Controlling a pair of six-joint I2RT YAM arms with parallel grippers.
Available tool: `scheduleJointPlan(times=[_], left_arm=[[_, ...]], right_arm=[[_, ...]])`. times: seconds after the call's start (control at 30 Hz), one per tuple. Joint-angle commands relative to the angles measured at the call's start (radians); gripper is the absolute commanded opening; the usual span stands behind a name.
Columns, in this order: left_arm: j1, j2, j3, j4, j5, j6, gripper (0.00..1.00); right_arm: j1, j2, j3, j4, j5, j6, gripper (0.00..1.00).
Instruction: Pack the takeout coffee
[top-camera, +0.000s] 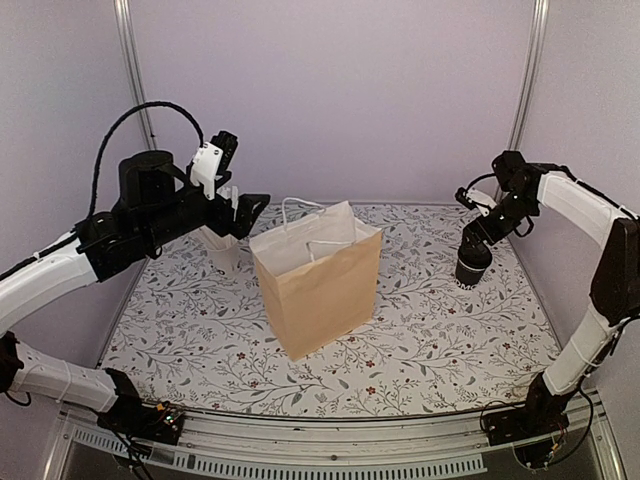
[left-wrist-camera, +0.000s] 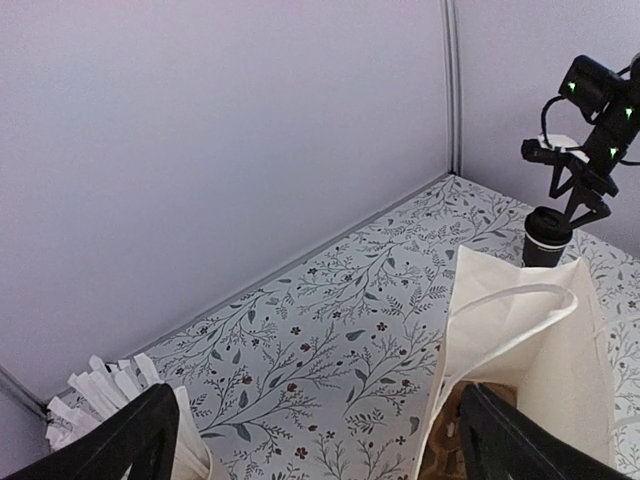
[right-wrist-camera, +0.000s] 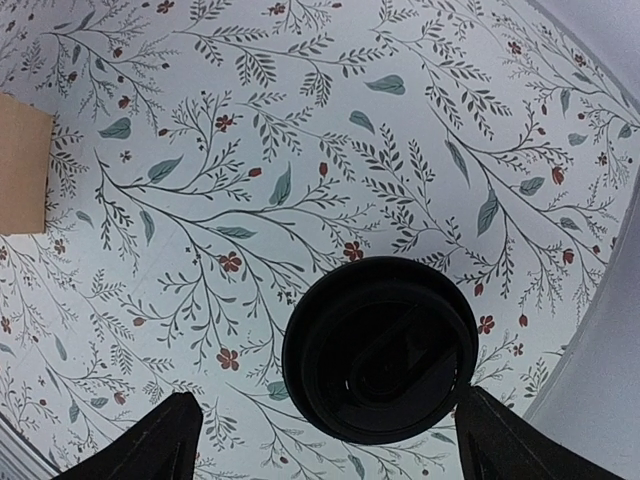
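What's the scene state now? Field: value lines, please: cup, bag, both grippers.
cup: black, lid on, upright on table, far right
bag: brown paper, upright, open, mid-table
right gripper: open, over the cup, a finger on each side of the lid with a gap only at the left finger in the wrist view
left gripper: open, holding nothing, far left by the stick cup
cup in bag: no

a robot test cell in a lab: plain lilac panel walls (top-camera: 330, 100) on metal posts (top-camera: 128, 50), a floral-print tabletop (top-camera: 450, 330), left arm (top-camera: 60, 270) and right arm (top-camera: 600, 230) bolted to an aluminium rail (top-camera: 330, 432).
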Motion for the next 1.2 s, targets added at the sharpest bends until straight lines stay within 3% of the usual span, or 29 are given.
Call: scheduleJointPlan(times=[0.0,0.7,1.17], left_arm=[[0.005,-0.007,-0.013,0.053,0.003,-0.037,1.00],[0.005,-0.016,-0.024,0.057,0.000,-0.026,1.00],[0.005,-0.023,-0.026,0.058,0.006,-0.029,1.00]], right_arm=[[-0.006,0.041,0.042,-0.037,0.069,0.024,0.92],[-0.047,0.173,0.120,-0.078,0.024,0.040,0.93],[-0.048,0.191,0.112,-0.094,0.045,0.038,0.86]])
